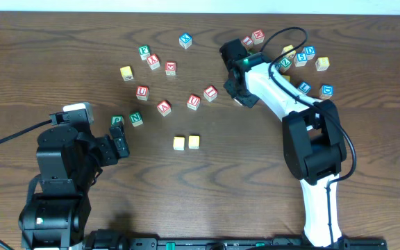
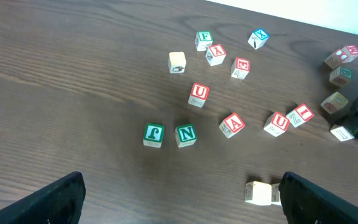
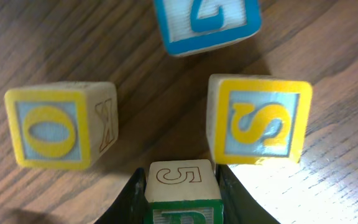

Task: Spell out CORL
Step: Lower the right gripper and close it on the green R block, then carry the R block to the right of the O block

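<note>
Right wrist: end effector (image 3: 181, 182) clamps the 5 cube (image 3: 178, 174) beside O (image 3: 45, 127), S (image 3: 260, 121).

The table (image 1: 61, 62) was dark wood, its grain plain, matt with a soft sheen. The O cube (image 3: 58, 124) and S cube (image 3: 260, 118) were pale wood, their 2 yellow faces painted and finely ribbed. The 5 cube (image 3: 179, 193) showed bare, smooth wood on top. The right gripper (image 3: 179, 174) had fingers (image 3: 129, 202) of smooth black plastic; the right arm (image 1: 273, 94) wore glossy white plastic.
</note>
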`<state>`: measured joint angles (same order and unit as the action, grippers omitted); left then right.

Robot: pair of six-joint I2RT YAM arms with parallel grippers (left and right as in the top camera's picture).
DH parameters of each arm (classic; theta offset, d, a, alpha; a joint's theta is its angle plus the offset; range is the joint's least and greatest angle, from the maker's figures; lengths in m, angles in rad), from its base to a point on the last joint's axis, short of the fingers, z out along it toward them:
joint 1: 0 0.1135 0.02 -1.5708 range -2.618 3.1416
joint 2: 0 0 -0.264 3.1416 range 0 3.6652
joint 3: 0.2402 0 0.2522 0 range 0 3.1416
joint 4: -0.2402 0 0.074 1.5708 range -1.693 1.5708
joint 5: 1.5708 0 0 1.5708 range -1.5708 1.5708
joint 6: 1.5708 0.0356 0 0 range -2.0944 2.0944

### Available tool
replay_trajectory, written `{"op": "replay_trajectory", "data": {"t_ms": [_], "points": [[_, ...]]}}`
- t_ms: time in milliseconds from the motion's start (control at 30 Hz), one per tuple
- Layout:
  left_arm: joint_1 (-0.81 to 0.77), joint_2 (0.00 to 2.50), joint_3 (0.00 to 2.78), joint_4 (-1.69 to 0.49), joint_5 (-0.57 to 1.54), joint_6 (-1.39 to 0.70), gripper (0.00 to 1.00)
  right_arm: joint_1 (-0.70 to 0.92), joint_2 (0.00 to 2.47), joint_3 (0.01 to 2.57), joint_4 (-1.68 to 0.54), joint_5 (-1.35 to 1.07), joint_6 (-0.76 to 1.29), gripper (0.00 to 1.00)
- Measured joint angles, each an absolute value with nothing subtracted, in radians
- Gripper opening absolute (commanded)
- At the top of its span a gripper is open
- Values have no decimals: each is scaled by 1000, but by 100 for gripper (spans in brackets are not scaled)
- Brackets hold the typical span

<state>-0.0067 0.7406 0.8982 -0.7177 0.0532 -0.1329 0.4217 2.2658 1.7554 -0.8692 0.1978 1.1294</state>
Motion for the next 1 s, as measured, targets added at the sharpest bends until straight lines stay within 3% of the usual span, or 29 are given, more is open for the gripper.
{"op": "replay_trajectory", "data": {"t_ms": [533,1000], "points": [[-6,741,898,-718,53,-133,98,506,2172,1755,-945,198,702,1],[-7,741,898,-718,53,-133,98,607,2009,1666,-1008,239,638,1]]}}
